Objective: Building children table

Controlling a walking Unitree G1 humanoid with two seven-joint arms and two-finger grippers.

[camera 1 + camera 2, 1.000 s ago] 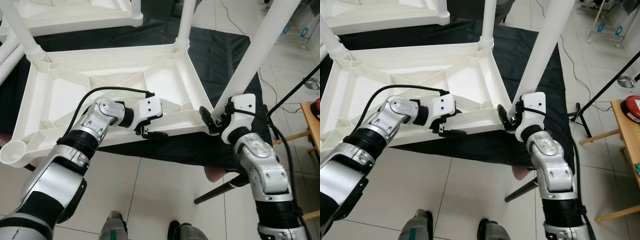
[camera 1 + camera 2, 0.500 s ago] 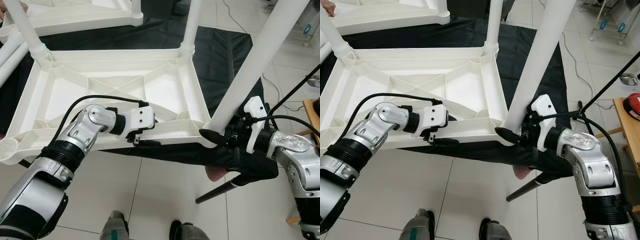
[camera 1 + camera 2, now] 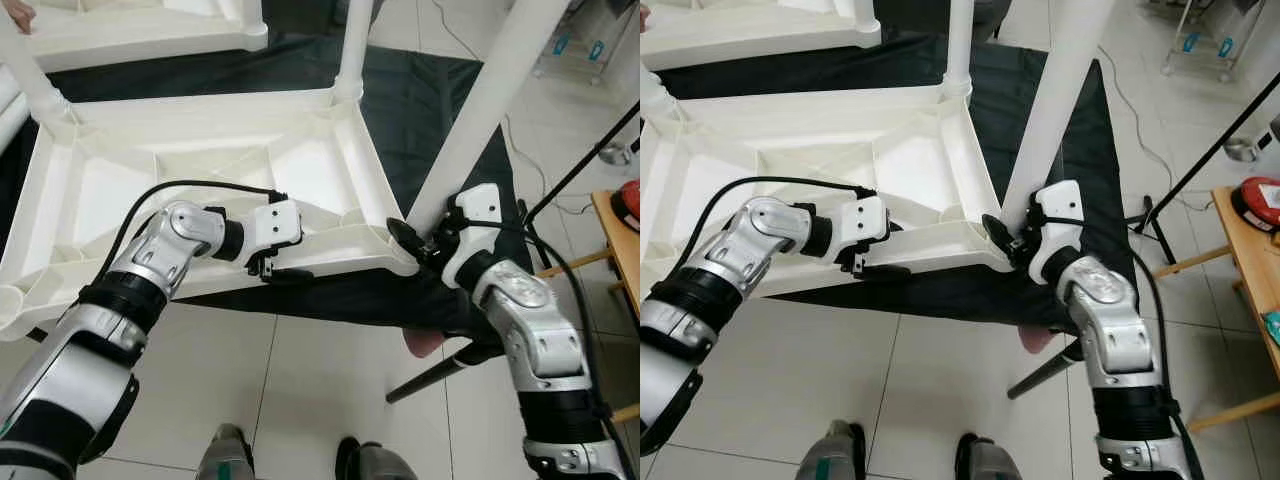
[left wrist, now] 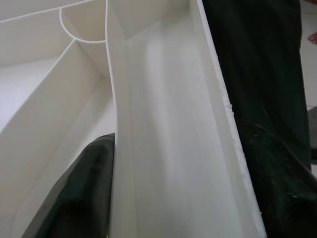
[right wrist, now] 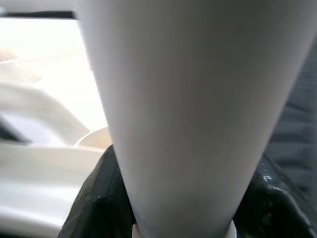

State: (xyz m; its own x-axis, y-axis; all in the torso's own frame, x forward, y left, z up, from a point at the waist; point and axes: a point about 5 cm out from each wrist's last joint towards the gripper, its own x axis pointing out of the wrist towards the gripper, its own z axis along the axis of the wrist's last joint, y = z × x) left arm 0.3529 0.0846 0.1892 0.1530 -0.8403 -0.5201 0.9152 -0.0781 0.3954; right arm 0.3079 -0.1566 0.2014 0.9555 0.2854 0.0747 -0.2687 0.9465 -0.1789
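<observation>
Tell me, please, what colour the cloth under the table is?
Black; the cloth shows best in the left eye view.

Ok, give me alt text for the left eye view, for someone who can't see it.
The left gripper clamps the near rim of an upturned white table while the right gripper grips the base of a white leg at the table's near right corner. The table lies on a black sheet over tiled floor.

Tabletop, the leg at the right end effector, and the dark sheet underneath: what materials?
Upturned tabletop: looks like moulded white plastic, semi-gloss, with cast ribs underneath. Table leg: smooth white tube, probably the same plastic. Black sheet: likely thin fabric or film, matte and wrinkled.
</observation>
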